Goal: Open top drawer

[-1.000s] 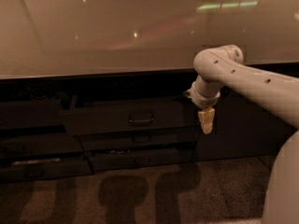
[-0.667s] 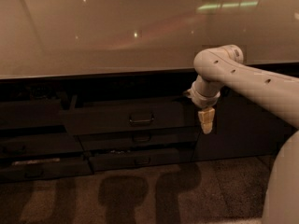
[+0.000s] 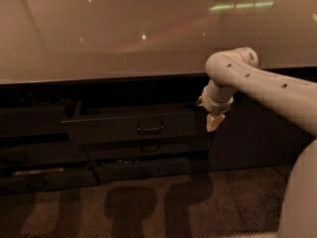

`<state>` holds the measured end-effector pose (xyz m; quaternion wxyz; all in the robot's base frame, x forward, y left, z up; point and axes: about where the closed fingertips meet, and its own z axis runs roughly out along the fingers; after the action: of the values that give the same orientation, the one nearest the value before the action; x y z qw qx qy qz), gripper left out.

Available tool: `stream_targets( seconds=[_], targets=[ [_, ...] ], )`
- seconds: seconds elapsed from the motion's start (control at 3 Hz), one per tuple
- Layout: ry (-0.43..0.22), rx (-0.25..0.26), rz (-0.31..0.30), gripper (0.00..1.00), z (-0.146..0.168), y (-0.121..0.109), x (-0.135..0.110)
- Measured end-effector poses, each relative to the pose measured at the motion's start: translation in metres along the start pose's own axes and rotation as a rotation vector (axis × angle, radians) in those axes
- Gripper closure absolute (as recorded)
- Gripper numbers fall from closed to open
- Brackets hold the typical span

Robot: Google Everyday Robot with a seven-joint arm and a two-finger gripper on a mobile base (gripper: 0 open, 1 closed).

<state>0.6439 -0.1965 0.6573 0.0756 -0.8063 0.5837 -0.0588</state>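
- At the right end of the top drawer point(image 3: 119, 129) front hangs my gripper point(image 3: 214, 122), pointing down, approx. level w/ the upper half of that front.
- If my gripper touches the front or is only just before it, I cannot tell.
- My gripper stands about half open; it shows as two pale fingers w/ a gap between them.
- My arm point(image 3: 267, 86) comes in from the right side of the view. It is white w/ small dark dots, bends at a round joint above the gripper & goes down to it.
- Top drawer sits directly under the counter point(image 3: 124, 38), in the middle of the dark cabinet row; it is the widest front there.
- Its front seems to stand a bit forward of the neighbours: a thin paler edge runs along its top & a dark gap lies between it and the counter.
- Small metal loop handle point(image 3: 150, 128) is at the centre of the front, well left of my gripper & apart from it.
- Under it come the middle drawer point(image 3: 114, 150) & the bottom drawer point(image 3: 124, 171), both narrower, each w/ a similar handle.
- Counter is pale & glossy, w/ a few light reflections.
- Floor point(image 3: 237, 202) is brownish, speckled; dark shadows lie on it below the drawers.
- Bottom right corner: a pale rounded part of my body point(image 3: 302, 197).
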Motion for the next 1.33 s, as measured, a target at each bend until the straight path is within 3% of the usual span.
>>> stream_targets(
  seconds=[0.67, 1.0, 1.33],
  targets=[
    [0.000, 0.000, 0.000, 0.88, 0.0001, 0.0000, 0.0000],
    [0.000, 0.000, 0.000, 1.00, 0.0000, 0.0001, -0.0001],
    [0.000, 0.000, 0.000, 1.00, -0.0002, -0.0003, -0.0015]
  ],
)
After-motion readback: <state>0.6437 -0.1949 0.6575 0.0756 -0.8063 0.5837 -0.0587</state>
